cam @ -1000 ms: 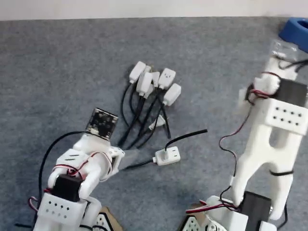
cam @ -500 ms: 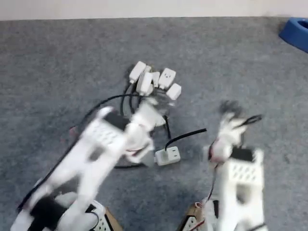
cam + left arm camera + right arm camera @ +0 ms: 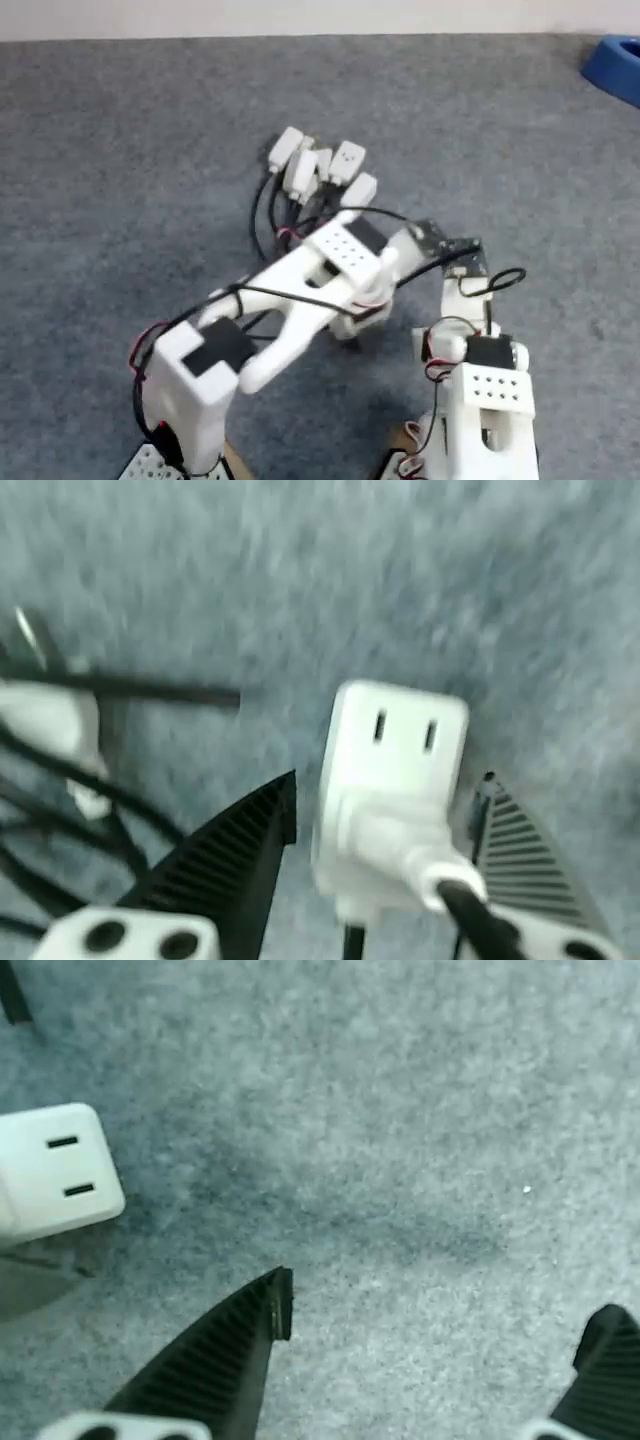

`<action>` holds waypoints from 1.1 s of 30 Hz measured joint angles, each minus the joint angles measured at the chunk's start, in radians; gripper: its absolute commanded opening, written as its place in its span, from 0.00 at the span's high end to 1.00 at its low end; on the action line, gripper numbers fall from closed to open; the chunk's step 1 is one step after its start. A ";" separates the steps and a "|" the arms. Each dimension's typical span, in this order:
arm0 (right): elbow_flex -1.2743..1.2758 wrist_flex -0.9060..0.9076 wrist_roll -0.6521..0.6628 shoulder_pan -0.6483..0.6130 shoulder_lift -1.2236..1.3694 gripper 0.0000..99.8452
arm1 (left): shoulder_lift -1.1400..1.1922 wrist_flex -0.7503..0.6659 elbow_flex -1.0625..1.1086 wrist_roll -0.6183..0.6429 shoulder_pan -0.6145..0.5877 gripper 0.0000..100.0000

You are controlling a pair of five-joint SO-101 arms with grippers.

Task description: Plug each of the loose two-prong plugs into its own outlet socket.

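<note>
A single white outlet socket (image 3: 395, 780) lies on the grey carpet with its two slots facing up and a black cord leaving its rear. My left gripper (image 3: 386, 780) is open and straddles it, one black finger on each side with gaps between. The same socket (image 3: 55, 1175) appears beside my right gripper (image 3: 445, 1300), which is open above bare carpet. From above, the left arm (image 3: 340, 255) stretches over the middle of the table and hides that socket. A bundle of white sockets and plugs (image 3: 320, 165) on black cords lies just beyond it.
A blue bowl (image 3: 615, 65) sits at the far right corner. Black cords (image 3: 60, 810) and another white plug body (image 3: 45, 720) crowd one side of the left gripper. The right arm (image 3: 475, 365) stands folded close beside the left arm.
The left arm swung from the near left out over the lone socket. The right arm came down from the far right and folded in beside it.
</note>
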 measured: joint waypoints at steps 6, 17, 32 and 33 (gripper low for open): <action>0.002 -0.006 -0.002 0.000 0.000 0.58 | 0.064 0.000 -0.068 -0.002 0.005 0.93; 0.002 -0.006 0.000 0.000 0.009 0.58 | 0.083 0.207 -0.170 -0.107 -0.064 1.00; 0.037 -0.031 0.000 -0.018 0.009 0.58 | 0.098 0.135 -0.758 -0.244 -0.905 0.93; 0.037 -0.034 0.000 -0.026 0.009 0.58 | 0.100 0.074 -0.763 -0.247 -0.962 0.93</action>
